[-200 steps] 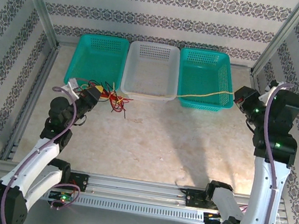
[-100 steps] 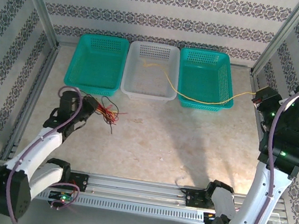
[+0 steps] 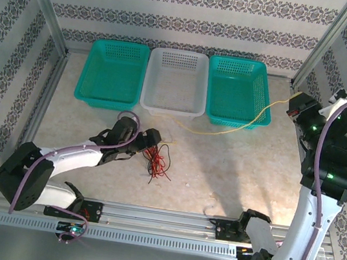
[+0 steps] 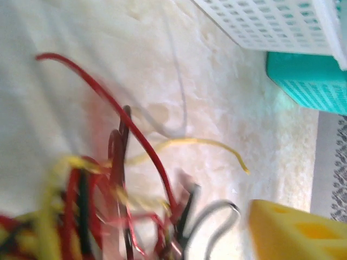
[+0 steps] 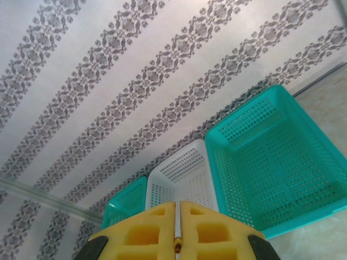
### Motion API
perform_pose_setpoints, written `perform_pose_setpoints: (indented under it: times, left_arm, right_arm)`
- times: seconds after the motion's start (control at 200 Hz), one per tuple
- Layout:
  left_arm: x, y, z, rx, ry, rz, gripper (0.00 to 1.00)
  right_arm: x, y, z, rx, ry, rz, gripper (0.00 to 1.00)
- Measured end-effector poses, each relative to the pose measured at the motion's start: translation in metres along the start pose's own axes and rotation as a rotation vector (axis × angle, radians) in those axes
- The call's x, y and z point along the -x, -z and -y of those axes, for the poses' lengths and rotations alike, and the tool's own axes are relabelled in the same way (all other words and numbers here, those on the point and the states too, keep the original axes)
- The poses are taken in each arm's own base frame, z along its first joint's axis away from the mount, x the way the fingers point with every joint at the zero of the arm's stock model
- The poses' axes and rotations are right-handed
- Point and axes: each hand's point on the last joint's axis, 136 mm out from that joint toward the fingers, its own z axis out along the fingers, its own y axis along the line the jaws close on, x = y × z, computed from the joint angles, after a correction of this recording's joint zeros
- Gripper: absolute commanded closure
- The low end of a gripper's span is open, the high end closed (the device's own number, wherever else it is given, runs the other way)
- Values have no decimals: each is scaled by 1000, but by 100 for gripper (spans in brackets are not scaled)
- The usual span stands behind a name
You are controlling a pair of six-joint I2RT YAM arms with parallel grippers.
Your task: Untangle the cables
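Separating single strands from the knot is judged to be the step in hand. The yellow cable point(image 3: 225, 132) lies clear of the bundle point(image 3: 155, 159). It runs from mid-frame on the table point(image 3: 231, 178) up and rightward, past the near right corner of the green basket point(image 3: 233, 122), to the right gripper point(image 3: 292, 107) at the upper right of the overhead view. That gripper is clamped on the cable's end; in its wrist view the pads point(image 5: 146, 233) are pressed together. The right arm is reared tall, with its wrist turned toward the baskets.

The left arm is laid low and stretched toward frame centre. The left gripper point(image 3: 149, 141) sits at the top of the bundle of red, black and yellow wires. In the left wrist view one pad point(image 4: 293, 233) is seen far off at the lower right, so the jaws are judged to stand apart with nothing pinched.

Next, the yellow cable is to be laid down apart, possibly in a basket, and another strand picked out. A single-strand pinch is called for, since neighbouring loops could be dragged along.
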Motion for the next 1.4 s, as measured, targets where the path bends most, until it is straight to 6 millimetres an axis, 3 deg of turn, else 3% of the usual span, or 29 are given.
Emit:
perform_pose_setpoints:
  times: [0.11, 0.235, 0.34, 0.45, 0.6, 0.75, 0.839, 0.924, 1.004, 1.094, 1.399]
  left_arm:
    - [12, 26, 19, 10, -73, 41, 1]
    - [48, 89, 40, 31, -172, 203, 1]
    - [87, 141, 28, 82, -190, 348, 1]
    - [115, 170, 24, 106, -200, 405, 1]
    - [138, 182, 85, -16, -341, 378, 0]
    - [151, 191, 158, -213, -487, 331, 12]
    - [139, 176, 194, -340, -571, 240, 13]
    - [94, 147, 218, -443, -679, 80, 11]
    - [44, 120, 228, -510, -764, -75, 11]
    - [8, 102, 226, -542, -800, -190, 13]
    - [-24, 76, 216, -571, -823, -319, 32]
  right_arm:
    - [-6, -7, -8, 25, 10, -38, 100]
    - [-9, -13, -16, 47, 24, -65, 100]
    - [-14, -18, -22, 65, 41, -88, 100]
    - [-21, -27, -32, 88, 64, -126, 100]
    - [-38, -45, -44, 113, 114, -199, 100]
    - [-54, -61, -54, 126, 155, -260, 100]
    - [-66, -70, -64, 145, 175, -297, 100]
    - [-75, -78, -74, 163, 194, -325, 100]
    - [-82, -86, -82, 178, 206, -348, 100]
    - [-87, -95, -91, 195, 213, -365, 100]
    - [-97, -105, -119, 259, 234, -386, 100]
